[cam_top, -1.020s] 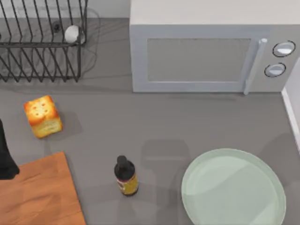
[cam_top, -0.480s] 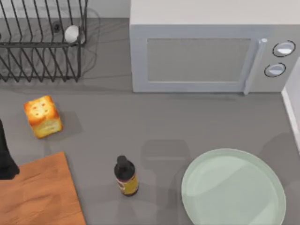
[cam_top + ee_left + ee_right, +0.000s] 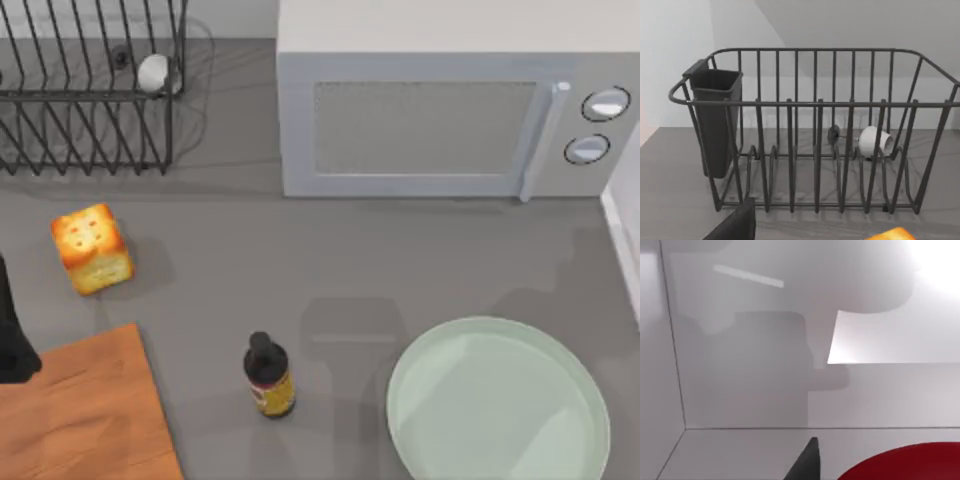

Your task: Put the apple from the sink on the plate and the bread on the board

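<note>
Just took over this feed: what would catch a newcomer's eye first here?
The big grey microwave along the back of the table, and the wide mint-green plate at front right. Then the toasted bread at left, between the wire rack and the board, with a dark bottle standing mid-front.

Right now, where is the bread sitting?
In the top view the bread sits on the grey table's left side, apart from and just beyond the board, in front of the wire dish rack.

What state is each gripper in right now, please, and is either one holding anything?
Left gripper: at the top view's left edge beside the board; grip state cannot be told.
Right gripper: just above the apple; cannot be told either.
</note>
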